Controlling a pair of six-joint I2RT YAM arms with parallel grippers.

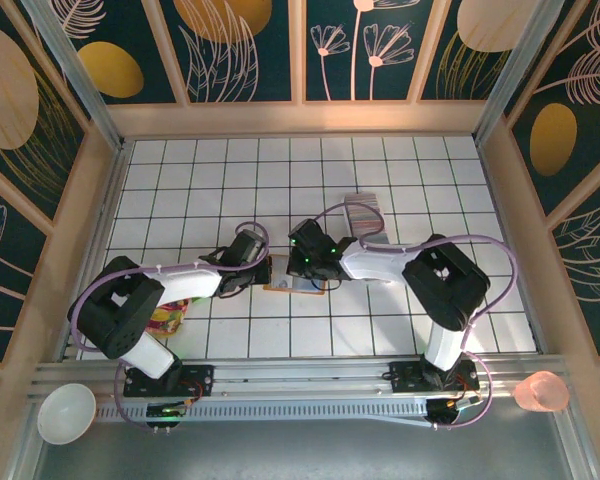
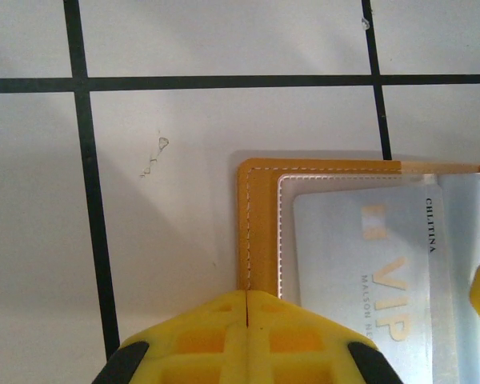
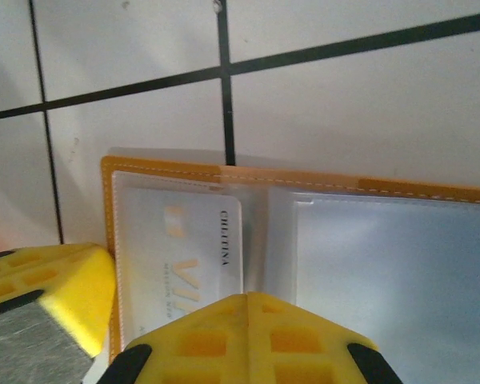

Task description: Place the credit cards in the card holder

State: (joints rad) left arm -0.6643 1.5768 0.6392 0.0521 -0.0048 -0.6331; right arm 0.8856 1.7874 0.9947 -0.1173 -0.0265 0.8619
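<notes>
Top view: holder (image 1: pixel 295 287) lies open and flat on the table (image 1: pixel 460 180) near its centre, between the two grippers. Card row (image 1: pixel 363 213) sits apart at its 1 o'clock.

Left gripper (image 1: pixel 264 271) is at the holder's 9 o'clock end. Left wrist view: fingers pressed together (image 2: pixel 248 298), no gap at the seam, tip over the holder's tan stitched border (image 2: pixel 260 232). Cannot tell if it bears down on it.

Right gripper (image 1: pixel 305 274) is at the holder's 12 o'clock edge. Right wrist view: fingers pressed together (image 3: pixel 248 298), nothing between them, tip above the holder (image 3: pixel 304 178) near its fold.

One silver card (image 2: pixel 368 256) marked VIP lies inside the holder's clear pocket at the left end; in the right wrist view this card (image 3: pixel 196 248) is at 10 o'clock of the fingertips.
</notes>
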